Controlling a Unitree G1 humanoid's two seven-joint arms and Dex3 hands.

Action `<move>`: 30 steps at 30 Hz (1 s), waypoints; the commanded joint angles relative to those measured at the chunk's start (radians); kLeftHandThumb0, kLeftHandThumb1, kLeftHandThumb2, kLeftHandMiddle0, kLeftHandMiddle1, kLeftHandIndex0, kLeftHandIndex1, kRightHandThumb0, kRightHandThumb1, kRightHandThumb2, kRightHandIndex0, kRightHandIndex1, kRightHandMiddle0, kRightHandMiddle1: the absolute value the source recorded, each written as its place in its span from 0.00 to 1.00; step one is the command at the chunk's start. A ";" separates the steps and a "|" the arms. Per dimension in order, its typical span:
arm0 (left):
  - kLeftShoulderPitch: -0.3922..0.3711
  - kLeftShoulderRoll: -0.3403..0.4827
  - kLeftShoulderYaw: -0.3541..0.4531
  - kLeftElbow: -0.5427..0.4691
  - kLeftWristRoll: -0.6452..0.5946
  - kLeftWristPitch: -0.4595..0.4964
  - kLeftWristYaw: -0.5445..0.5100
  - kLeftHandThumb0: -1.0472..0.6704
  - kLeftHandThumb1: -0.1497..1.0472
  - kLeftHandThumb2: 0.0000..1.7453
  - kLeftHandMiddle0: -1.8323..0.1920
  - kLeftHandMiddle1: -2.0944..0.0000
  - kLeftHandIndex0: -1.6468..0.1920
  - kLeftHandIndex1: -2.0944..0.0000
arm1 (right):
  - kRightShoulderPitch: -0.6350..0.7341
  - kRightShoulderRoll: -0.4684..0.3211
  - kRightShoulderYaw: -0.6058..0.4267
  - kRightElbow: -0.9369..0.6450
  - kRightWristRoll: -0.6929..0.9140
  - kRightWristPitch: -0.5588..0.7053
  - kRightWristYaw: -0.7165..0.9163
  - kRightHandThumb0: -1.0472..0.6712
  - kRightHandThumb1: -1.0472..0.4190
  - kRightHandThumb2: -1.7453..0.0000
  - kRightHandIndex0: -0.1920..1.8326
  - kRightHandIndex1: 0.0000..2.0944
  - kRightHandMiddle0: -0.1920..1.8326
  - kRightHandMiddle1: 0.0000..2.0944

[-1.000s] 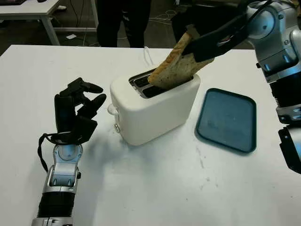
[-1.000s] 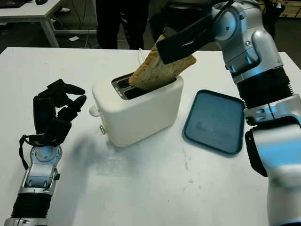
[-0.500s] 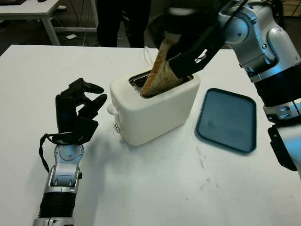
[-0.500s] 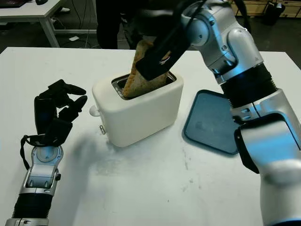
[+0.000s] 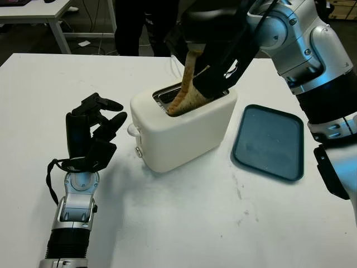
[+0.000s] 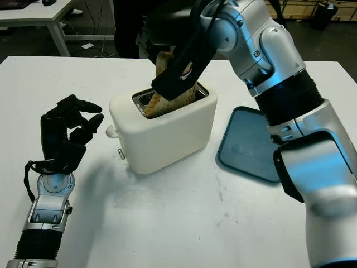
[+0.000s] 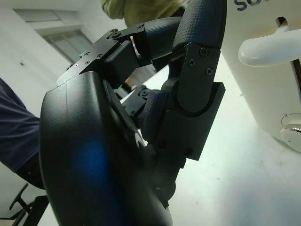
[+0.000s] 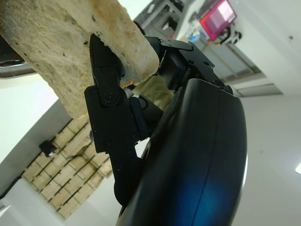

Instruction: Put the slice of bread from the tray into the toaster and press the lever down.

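Note:
A white toaster [image 5: 184, 125] stands mid-table with its slots facing up. My right hand [image 5: 215, 70] hovers over it, shut on the slice of bread [image 5: 187, 89]. The slice stands nearly upright with its lower end inside the near slot; the right wrist view shows the bread [image 8: 70, 52] pinched by a black finger [image 8: 106, 99]. The white lever [image 5: 133, 129] sticks out of the toaster's left end, raised, and the lever [image 7: 268, 44] is close to my left hand. My left hand [image 5: 92, 131] is nearly shut just left of the toaster, holding nothing.
A dark teal tray [image 5: 269, 142] lies bare to the right of the toaster. A person in dark clothes [image 5: 148, 25] stands behind the table's far edge. Another white table [image 5: 33, 14] is at the far left.
My right hand swung left over the toaster and tipped the bread from a slant to nearly upright, lowering its end into the slot. The left hand stayed put.

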 commanded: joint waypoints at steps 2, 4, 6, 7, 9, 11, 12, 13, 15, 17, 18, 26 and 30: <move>0.016 -0.004 -0.002 -0.011 0.008 0.002 0.009 0.05 0.89 0.08 0.41 0.30 0.44 0.51 | -0.009 -0.002 0.018 -0.011 -0.029 -0.033 -0.012 0.36 0.09 0.94 0.64 0.83 0.43 0.80; 0.016 -0.003 -0.001 -0.008 0.005 -0.001 0.008 0.05 0.89 0.08 0.41 0.30 0.44 0.51 | -0.011 -0.010 0.023 -0.012 -0.047 -0.050 -0.021 0.36 0.09 0.93 0.63 0.83 0.42 0.70; 0.015 -0.001 -0.001 -0.005 0.006 -0.006 0.010 0.05 0.89 0.08 0.41 0.30 0.44 0.51 | -0.010 -0.018 0.023 -0.006 -0.061 -0.080 -0.040 0.36 0.09 0.94 0.63 0.83 0.44 0.62; 0.015 -0.001 -0.002 -0.007 0.009 -0.004 0.011 0.05 0.89 0.08 0.41 0.30 0.44 0.51 | -0.008 -0.021 0.022 -0.002 -0.066 -0.094 -0.051 0.36 0.09 0.94 0.63 0.83 0.44 0.58; 0.015 -0.001 -0.004 -0.010 0.013 -0.001 0.012 0.05 0.89 0.08 0.41 0.30 0.44 0.51 | -0.007 -0.026 0.021 0.009 -0.075 -0.116 -0.073 0.37 0.09 0.94 0.64 0.83 0.46 0.56; 0.015 -0.002 -0.006 -0.011 0.015 0.003 0.012 0.05 0.89 0.08 0.41 0.31 0.44 0.51 | -0.005 -0.027 0.018 0.019 -0.082 -0.131 -0.093 0.37 0.09 0.94 0.64 0.83 0.46 0.55; 0.015 -0.002 -0.006 -0.011 0.013 0.001 0.012 0.05 0.89 0.08 0.41 0.31 0.44 0.51 | -0.006 -0.027 0.018 0.021 -0.088 -0.135 -0.103 0.38 0.09 0.93 0.64 0.83 0.46 0.54; 0.015 -0.003 -0.006 -0.011 0.010 0.002 0.011 0.05 0.89 0.08 0.41 0.31 0.44 0.51 | -0.007 -0.027 0.020 0.022 -0.099 -0.133 -0.112 0.37 0.09 0.93 0.64 0.83 0.44 0.52; 0.016 -0.004 -0.005 -0.011 0.006 0.003 0.009 0.05 0.89 0.08 0.41 0.31 0.44 0.51 | -0.013 -0.027 0.022 0.027 -0.114 -0.137 -0.132 0.37 0.09 0.93 0.63 0.83 0.42 0.49; 0.015 -0.002 -0.005 -0.010 0.008 0.003 0.010 0.05 0.89 0.08 0.41 0.31 0.44 0.51 | -0.017 -0.026 0.019 0.033 -0.119 -0.139 -0.145 0.37 0.09 0.94 0.63 0.83 0.43 0.61; 0.015 -0.001 -0.005 -0.009 0.010 0.000 0.011 0.05 0.89 0.08 0.41 0.31 0.44 0.51 | -0.021 -0.025 0.018 0.035 -0.124 -0.139 -0.149 0.37 0.09 0.94 0.63 0.83 0.41 0.61; 0.016 -0.005 -0.006 -0.013 0.009 0.007 0.012 0.05 0.89 0.07 0.41 0.31 0.43 0.51 | -0.040 -0.032 0.016 0.050 -0.161 -0.142 -0.203 0.36 0.09 0.95 0.64 0.83 0.44 0.78; 0.016 -0.002 -0.008 -0.016 0.012 0.009 0.010 0.05 0.89 0.09 0.42 0.31 0.44 0.51 | -0.046 -0.037 0.012 0.052 -0.167 -0.148 -0.218 0.36 0.09 0.96 0.64 0.83 0.44 0.72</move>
